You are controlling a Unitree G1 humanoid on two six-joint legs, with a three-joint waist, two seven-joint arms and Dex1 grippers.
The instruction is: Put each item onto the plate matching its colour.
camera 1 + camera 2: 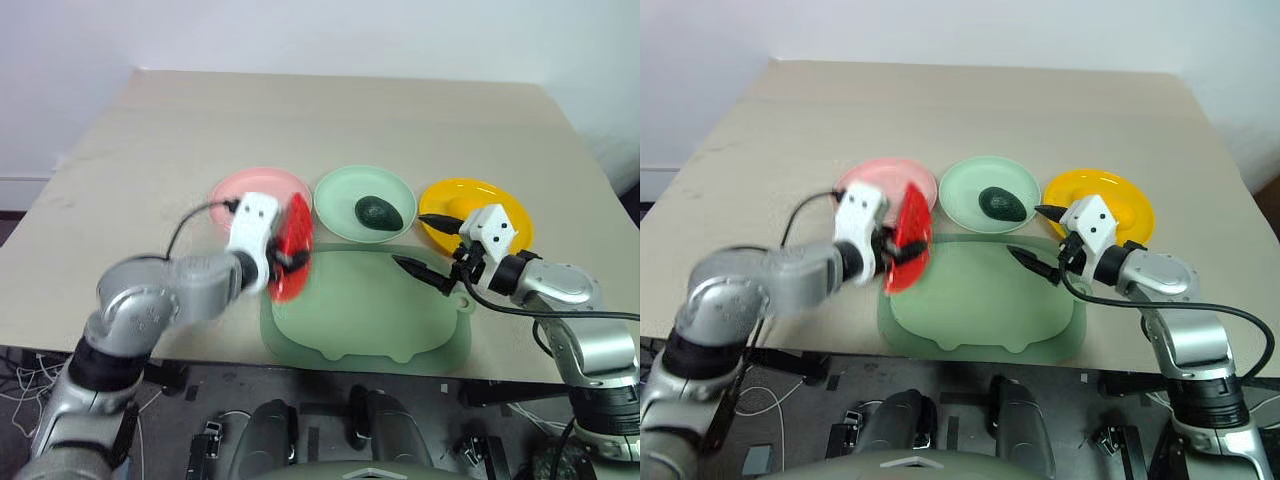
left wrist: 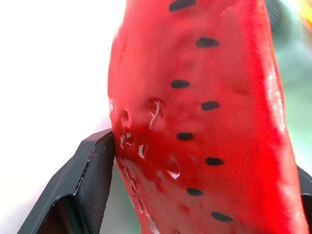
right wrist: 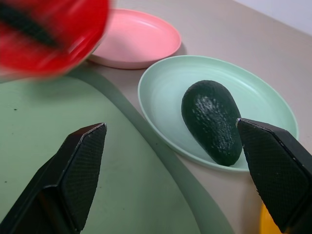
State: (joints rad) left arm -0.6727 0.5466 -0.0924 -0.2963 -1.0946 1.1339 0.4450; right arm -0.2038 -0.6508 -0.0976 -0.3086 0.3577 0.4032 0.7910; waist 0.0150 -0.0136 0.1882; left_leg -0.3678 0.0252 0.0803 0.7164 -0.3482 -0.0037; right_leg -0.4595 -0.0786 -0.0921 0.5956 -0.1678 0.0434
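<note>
Centre frame, the avocado (image 1: 378,212) already lies on the green plate (image 1: 335,196). Our left gripper (image 1: 283,262) clenches the watermelon (image 1: 293,246) beside the pink plate (image 1: 240,189), still to place. Our right gripper (image 1: 430,247) gapes, empty, by the yellow plate (image 1: 455,195); we can see a yellow fruit on that plate.

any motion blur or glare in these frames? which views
Left eye view: left gripper and its arm smeared by motion blur; plates sharp. Right wrist view: watermelon slice blurred, avocado crisp with mild sheen. Left wrist view: specular glints on the slice, background washed out white.
</note>
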